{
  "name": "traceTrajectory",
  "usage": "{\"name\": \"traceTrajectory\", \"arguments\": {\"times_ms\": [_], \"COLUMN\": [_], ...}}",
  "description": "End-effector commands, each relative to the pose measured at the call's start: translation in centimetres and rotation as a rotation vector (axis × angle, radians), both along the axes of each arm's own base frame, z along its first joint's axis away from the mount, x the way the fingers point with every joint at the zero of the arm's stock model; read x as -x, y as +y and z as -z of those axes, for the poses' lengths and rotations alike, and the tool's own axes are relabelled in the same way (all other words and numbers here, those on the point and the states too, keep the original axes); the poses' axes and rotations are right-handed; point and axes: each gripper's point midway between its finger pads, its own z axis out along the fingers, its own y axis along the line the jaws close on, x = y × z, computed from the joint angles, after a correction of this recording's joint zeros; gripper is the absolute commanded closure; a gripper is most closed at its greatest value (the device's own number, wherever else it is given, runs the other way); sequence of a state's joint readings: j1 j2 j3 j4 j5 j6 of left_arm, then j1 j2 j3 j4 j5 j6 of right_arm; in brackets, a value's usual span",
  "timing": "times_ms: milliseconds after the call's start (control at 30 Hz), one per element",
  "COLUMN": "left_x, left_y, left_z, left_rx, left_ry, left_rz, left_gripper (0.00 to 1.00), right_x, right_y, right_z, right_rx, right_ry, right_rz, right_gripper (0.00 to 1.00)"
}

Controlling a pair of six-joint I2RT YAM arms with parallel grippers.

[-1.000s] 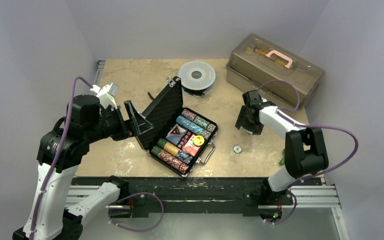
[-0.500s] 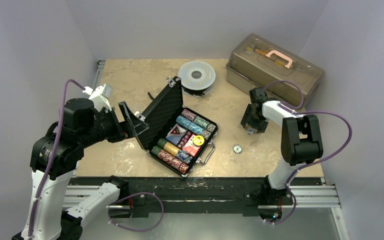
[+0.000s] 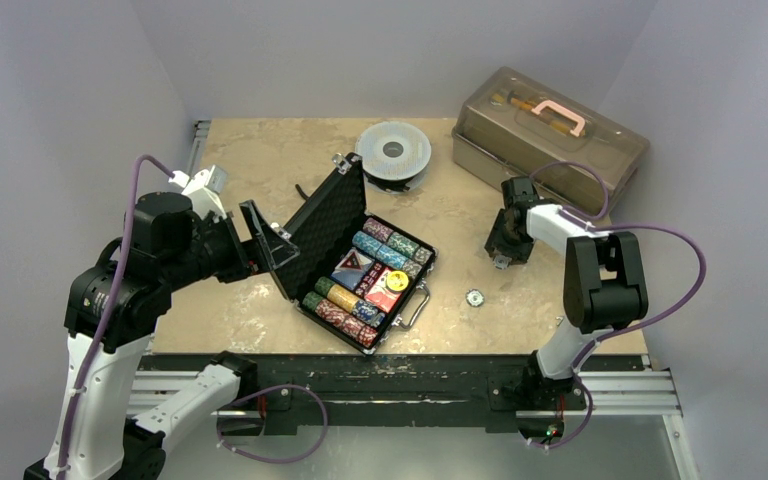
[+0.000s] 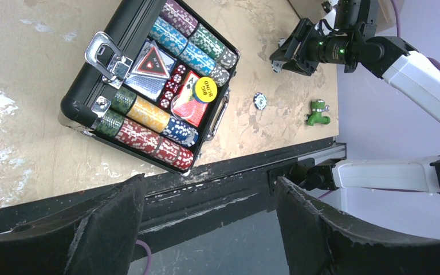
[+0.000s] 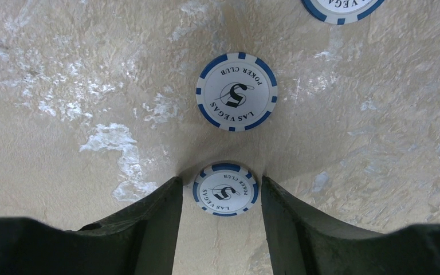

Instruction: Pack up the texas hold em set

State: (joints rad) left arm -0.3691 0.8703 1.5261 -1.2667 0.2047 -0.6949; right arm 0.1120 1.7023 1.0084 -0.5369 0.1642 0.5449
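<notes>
1. Top view: fixed high behind the arm bases, beyond the table's (image 3: 260, 160) near edge. It looks down toward the far edge, and all four edges fit in.
2. Left wrist view: high over the table's left side, tilted toward the near right corner, with the left fingers (image 4: 106, 229) at the bottom.
3. Right wrist view: pointing straight down, very near the table, with the right fingers (image 5: 149, 229) either side of a small chip (image 5: 224, 189).
4. The top and left wrist views share the case (image 3: 322, 228) (image 4: 71, 109), the lone chip (image 3: 474, 297) (image 4: 259, 101) by the near edge, and the right arm (image 3: 600, 290) (image 4: 424, 74).
</notes>
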Motion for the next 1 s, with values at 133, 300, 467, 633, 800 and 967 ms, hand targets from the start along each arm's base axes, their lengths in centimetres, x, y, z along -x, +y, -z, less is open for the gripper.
{"name": "traceTrajectory", "arguments": {"times_ms": [133,300,467,633,800,967], "left_x": [-0.1,-0.1,-0.1,-0.2,-0.3,-0.5], "left_y": [0.0,0.0,0.1,0.4,0.2,0.0], "left_z": [-1.0,-1.0,-0.9,-0.9,-0.7,-0.7], "left_rx": [0.003,0.001,0.000,-0.013,-0.012,-0.011], "left_ry": [-0.038,-0.038,-0.037,-0.046,-0.034,-0.035], "left_rz": [0.007,0.004,0.001,-0.010,-0.004,0.000], "left_gripper": [0.20,0.20,0.20,0.20,0.20,0.20], "right_x": [1.3,1.4,2.0,2.7,2.9,2.1], "right_y": [0.0,-0.5,-0.5,-0.2,-0.6,-0.3], "right_z": [0.5,0.6,1.0,1.2,1.3,0.6], "right_rx": [-0.004,0.026,0.022,0.005,0.025,0.015], "right_ry": [0.030,0.045,0.061,0.078,0.080,0.055], "right_rz": [-0.003,-0.011,-0.017,-0.025,-0.027,-0.041], "right_gripper": [0.53,0.49,0.49,0.53,0.56,0.61]}}
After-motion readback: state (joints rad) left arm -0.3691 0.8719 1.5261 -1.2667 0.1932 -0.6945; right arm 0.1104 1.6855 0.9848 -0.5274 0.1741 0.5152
